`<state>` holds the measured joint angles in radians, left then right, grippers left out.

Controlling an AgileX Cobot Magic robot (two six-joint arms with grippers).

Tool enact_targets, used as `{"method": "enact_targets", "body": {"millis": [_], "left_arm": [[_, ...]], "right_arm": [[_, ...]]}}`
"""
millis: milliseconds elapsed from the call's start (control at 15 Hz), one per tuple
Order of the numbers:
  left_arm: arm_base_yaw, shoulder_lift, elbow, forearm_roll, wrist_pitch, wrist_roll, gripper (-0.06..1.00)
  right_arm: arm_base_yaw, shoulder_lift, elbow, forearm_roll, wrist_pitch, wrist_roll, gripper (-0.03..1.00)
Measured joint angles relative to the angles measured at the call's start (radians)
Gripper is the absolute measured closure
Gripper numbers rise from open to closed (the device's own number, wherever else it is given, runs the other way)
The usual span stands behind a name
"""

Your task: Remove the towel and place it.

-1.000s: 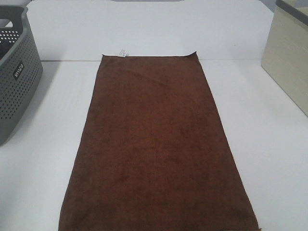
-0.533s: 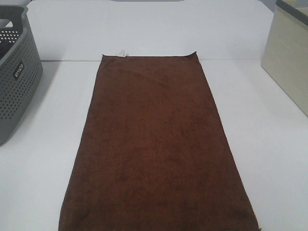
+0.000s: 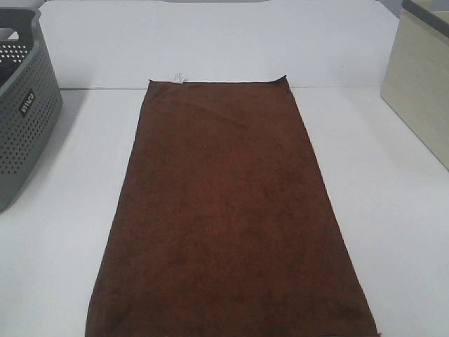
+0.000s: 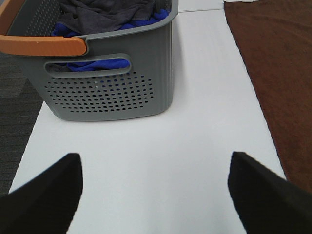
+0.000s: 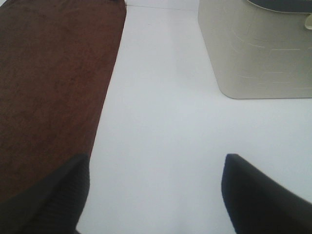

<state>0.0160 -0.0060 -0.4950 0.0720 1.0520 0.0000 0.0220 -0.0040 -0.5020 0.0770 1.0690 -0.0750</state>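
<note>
The dark brown towel point(image 3: 228, 217) lies flat and spread lengthwise down the middle of the white table point(image 3: 393, 210), its small white tag point(image 3: 179, 76) on the far short edge. Neither gripper shows in the exterior high view. In the left wrist view my left gripper point(image 4: 156, 195) is open over bare table, with the towel's edge point(image 4: 282, 73) off to one side. In the right wrist view my right gripper point(image 5: 153, 195) is open too, one finger point(image 5: 53, 200) over the towel's long edge point(image 5: 53, 83). Nothing is between either pair of fingers.
A grey perforated basket point(image 3: 21, 105) with an orange handle point(image 4: 44, 45) stands at the table's left, holding grey and blue cloths point(image 4: 105, 17). A beige bin point(image 3: 421, 84) stands at the right, close ahead of the right gripper point(image 5: 258, 48).
</note>
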Motion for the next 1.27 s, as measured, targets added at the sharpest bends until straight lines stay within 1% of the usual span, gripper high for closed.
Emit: {"method": "enact_targets", "body": {"millis": [267,400,467,1267], "left_arm": [[-0.007,0.0,0.0,-0.004,0.0,0.0,0.19],[-0.008,0.0,0.0,-0.045,0.0,-0.008,0.19],[-0.008,0.0,0.0,-0.051,0.0,-0.008,0.19],[-0.008,0.0,0.0,-0.053,0.0,-0.011,0.19]], "right_arm": [[0.0,0.0,0.0,0.0,-0.002,0.0,0.24],[0.0,0.0,0.0,0.0,-0.002,0.0,0.24],[0.0,0.0,0.0,0.0,-0.002,0.0,0.24],[0.0,0.0,0.0,0.0,-0.002,0.0,0.24]]}}
